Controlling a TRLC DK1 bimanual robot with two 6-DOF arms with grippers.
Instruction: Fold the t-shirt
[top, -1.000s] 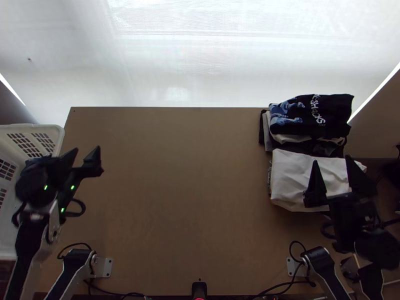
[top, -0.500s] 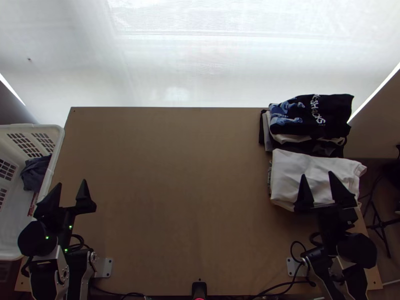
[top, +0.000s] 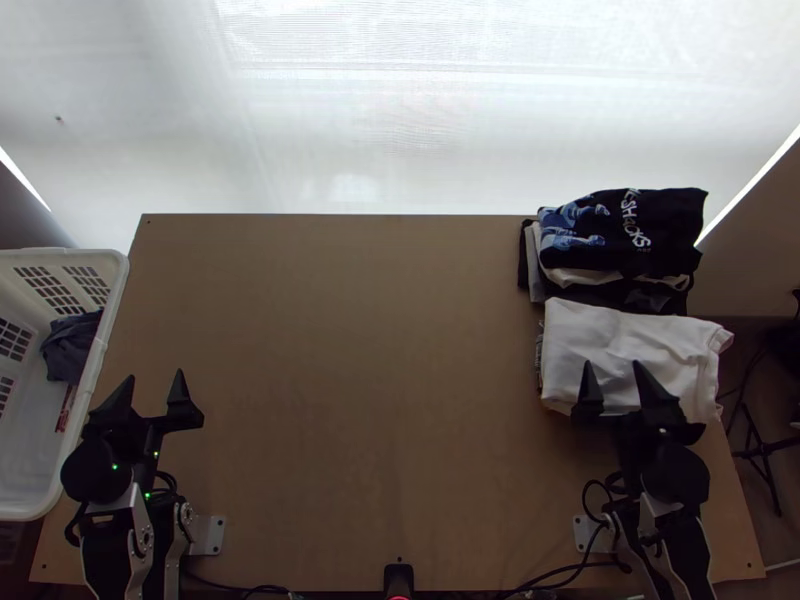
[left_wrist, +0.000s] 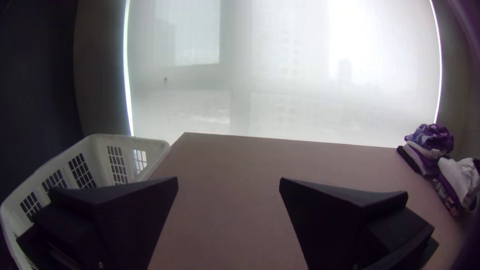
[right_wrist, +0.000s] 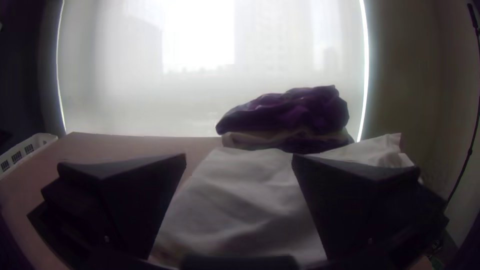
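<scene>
The folded white t-shirt (top: 640, 335) extends beyond the right end effector (top: 612, 363), well apart from the left end effector (top: 155, 374); the 2 gape wide, empty.

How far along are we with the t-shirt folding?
Looks done: the white garment lies folded at the table's right side, nearer the arms than the dark printed garment, folded atop a pile.

In hand: nothing; the left gripper and right gripper are both open and empty.

Left: perhaps the dark cloth bunched in the white basket, though I can't tell whether it's a t-shirt.
</scene>
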